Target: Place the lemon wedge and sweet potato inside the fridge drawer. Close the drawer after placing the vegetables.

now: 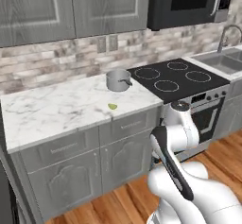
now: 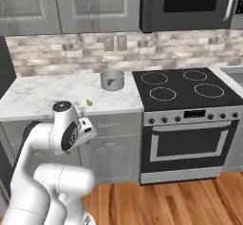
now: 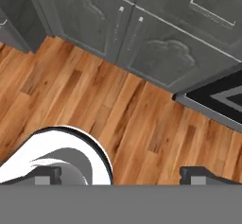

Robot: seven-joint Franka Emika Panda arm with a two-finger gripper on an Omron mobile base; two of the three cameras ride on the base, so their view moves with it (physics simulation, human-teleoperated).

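On the counter (image 1: 56, 107), lemon wedge (image 1: 112, 106) lies well ahead of spread fingers (image 3: 198, 175).

I'm seeing the marble table (image 1: 52, 107): a small steel pot (image 1: 118, 80) sits near the stove, the lemon wedge (image 1: 112, 106) near its front edge.

Grey cabinets (image 1: 66, 171), marble counter (image 1: 52, 107) – brick backsplash (image 2: 61, 53), wood floor (image 3: 94, 100)
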